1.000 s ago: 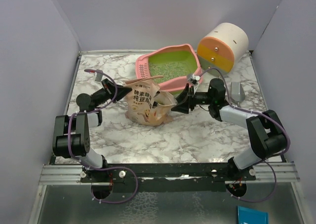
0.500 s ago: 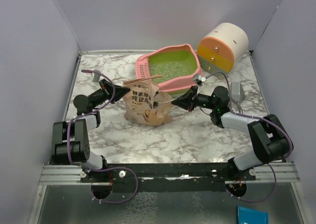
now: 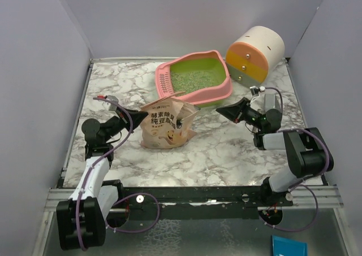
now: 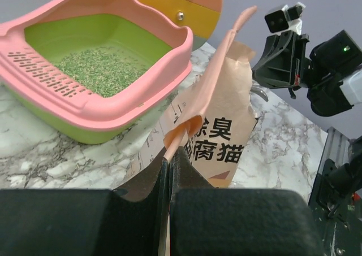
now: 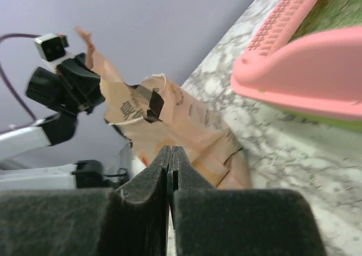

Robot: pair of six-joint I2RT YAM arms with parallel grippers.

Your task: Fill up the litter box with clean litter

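- litter box (image 4: 136, 100): smooth moulded plastic, slight sheen
- clean litter (image 4: 96, 75): fine matt granules
- pouch (image 3: 167, 126): creased, matt, paper-like sheet
- worktop (image 3: 226, 148): smooth marble-patterned surface

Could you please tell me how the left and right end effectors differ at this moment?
The left end effector is shut on the pouch's torn top edge; the right end effector is shut on nothing. The left touches the pouch, while the right sits apart from it, near the litter box. Both have their jaws closed.
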